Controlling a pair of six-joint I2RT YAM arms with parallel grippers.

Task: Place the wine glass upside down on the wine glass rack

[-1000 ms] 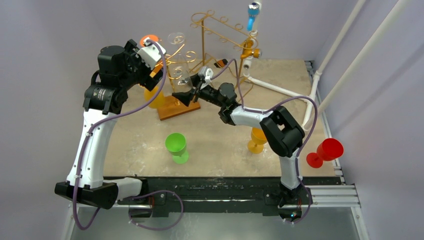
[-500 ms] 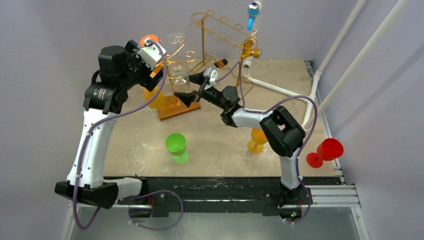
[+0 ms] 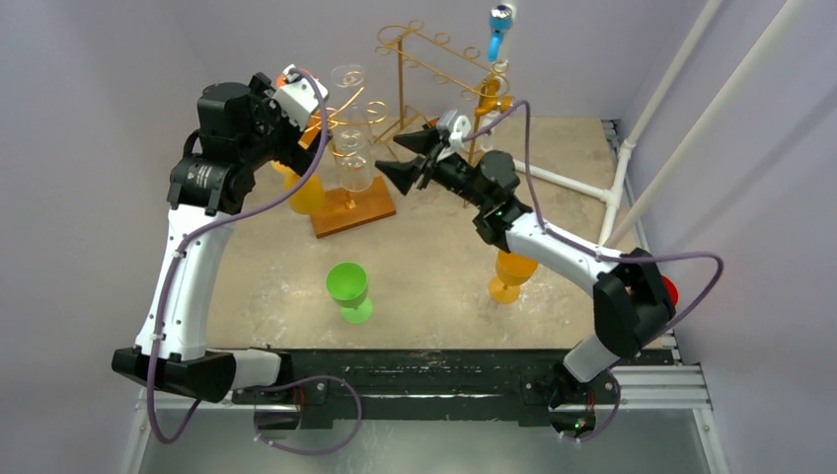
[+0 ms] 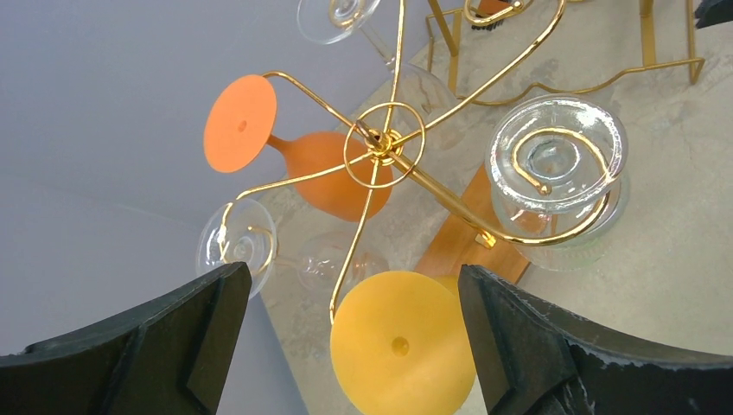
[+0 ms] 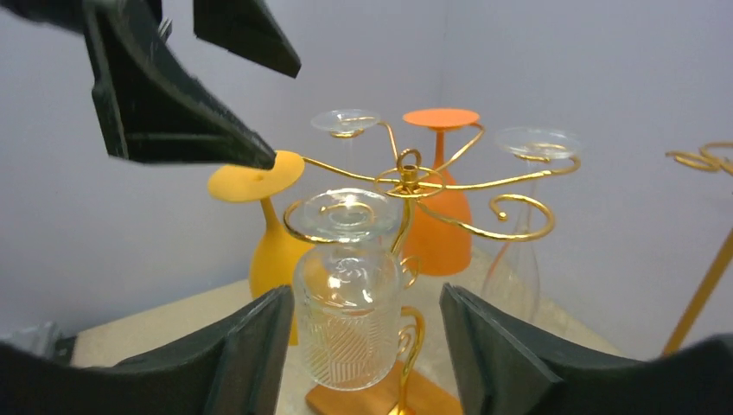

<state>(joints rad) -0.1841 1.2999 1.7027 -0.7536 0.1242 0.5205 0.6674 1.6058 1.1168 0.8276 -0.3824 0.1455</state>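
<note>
Lettering: one small white label [image 3: 201, 179] on the left arm's black joint, too small to read.

Task item: clear ribbed wine glass [image 3: 355, 164] [image 4: 557, 186] [image 5: 347, 333], hanging upside down with its foot in a spiral arm of the gold wire rack with wooden base [image 3: 353, 210] [image 4: 380, 143] [image 5: 408, 181].

Same rack also carries an orange plastic goblet [image 4: 337, 180] [image 5: 441, 226], a yellow plastic goblet [image 4: 402, 341] [image 5: 272, 252] and two plain clear glasses [image 4: 235, 244] [image 5: 536, 143], all inverted.

Left gripper [image 4: 354, 275]: above the rack looking down, jaws wide apart, nothing between them.

Right gripper [image 3: 406, 161] [image 5: 365, 294]: level with the ribbed glass and just beside it, jaws apart, gripping nothing.

By view:
- Only the top view gives the gap between right gripper and glass.
- The right wrist view frames the glass between its fingers.
- Both wrist views show the spiral circling the glass's foot.

Table, top view only:
- Green goblet [image 3: 347, 288], upright, well apart from the rack base.
- Amber goblet [image 3: 510, 276], under the right forearm.
- Red goblet [image 3: 672, 289] at the right edge, mostly hidden by the elbow.
- Second gold rack [image 3: 434, 59] near the rear wall.
- White pipes [image 3: 711, 109], slanting along the right side.
</note>
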